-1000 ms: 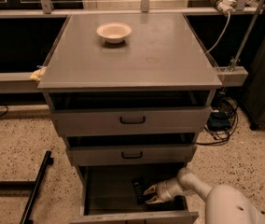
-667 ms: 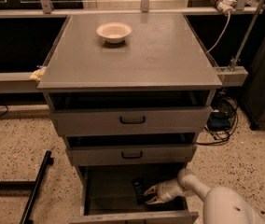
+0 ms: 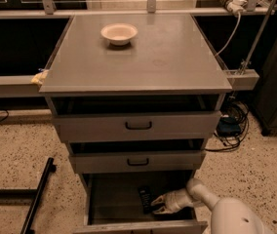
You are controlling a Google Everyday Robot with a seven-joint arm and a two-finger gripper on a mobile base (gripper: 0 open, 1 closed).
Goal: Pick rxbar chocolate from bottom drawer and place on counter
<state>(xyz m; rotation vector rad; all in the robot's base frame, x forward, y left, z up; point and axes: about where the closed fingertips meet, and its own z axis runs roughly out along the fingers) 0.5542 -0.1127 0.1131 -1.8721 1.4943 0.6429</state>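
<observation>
The bottom drawer is pulled open below the two shallower black-handled drawers. The rxbar chocolate, a small black bar, lies on its grey floor, right of the middle. My gripper reaches into the drawer from the right, low over the floor. Its pale fingers are spread apart, with the tips at the bar's right edge. The bar still lies flat on the drawer floor. The counter is the wide grey top of the cabinet.
A pale bowl stands at the back left of the counter. The top drawer and middle drawer are pulled out a little. My white arm fills the lower right. A black bar lies on the floor at left, and cables at right.
</observation>
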